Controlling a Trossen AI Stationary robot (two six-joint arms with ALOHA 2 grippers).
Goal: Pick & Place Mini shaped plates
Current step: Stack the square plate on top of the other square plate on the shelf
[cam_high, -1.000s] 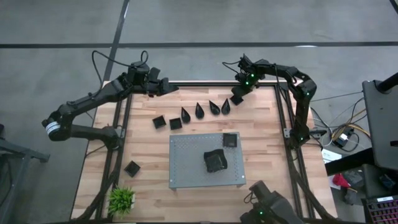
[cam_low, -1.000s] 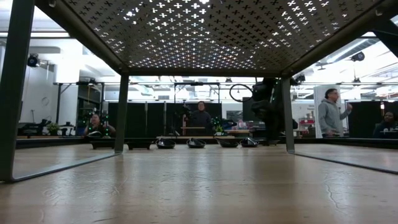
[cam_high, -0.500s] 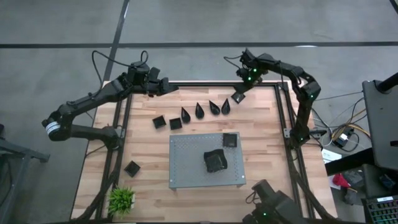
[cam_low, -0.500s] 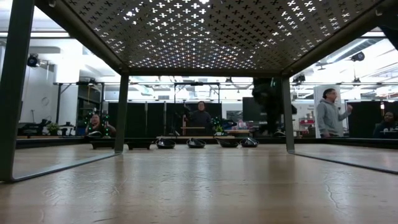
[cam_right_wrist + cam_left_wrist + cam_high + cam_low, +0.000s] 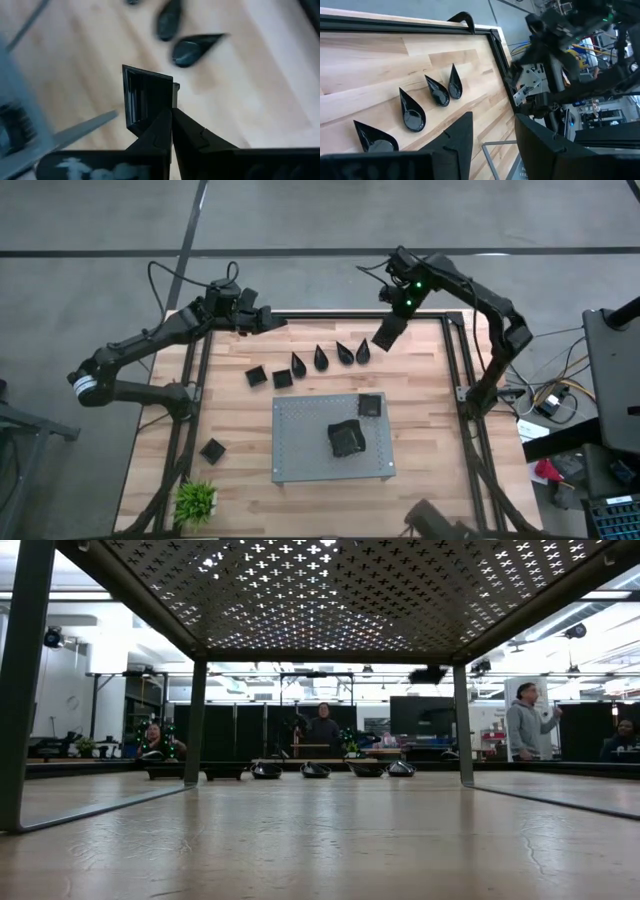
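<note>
Square plate (image 5: pixel 386 333) is held pinched in the right gripper (image 5: pixel 392 326) above the table; two plates (image 5: pixel 346 438) are placed on the perforated board (image 5: pixel 300 450), the rest remain.

Light falls evenly from overhead on the wooden table (image 5: pixel 420 420), so shadows in the high view are short and soft, hugging the grey perforated board (image 5: pixel 330 438). From table height the board's underside (image 5: pixel 330 590) is dark, with bright ceiling light punching through its cross-shaped holes, and the tabletop nearest the lens is soft and out of focus. The teardrop plates (image 5: pixel 412 110) beside the table frame carry small glossy highlights. The right wrist view is smeared with motion blur; only the square plate (image 5: pixel 145 100) stays fairly crisp.
</note>
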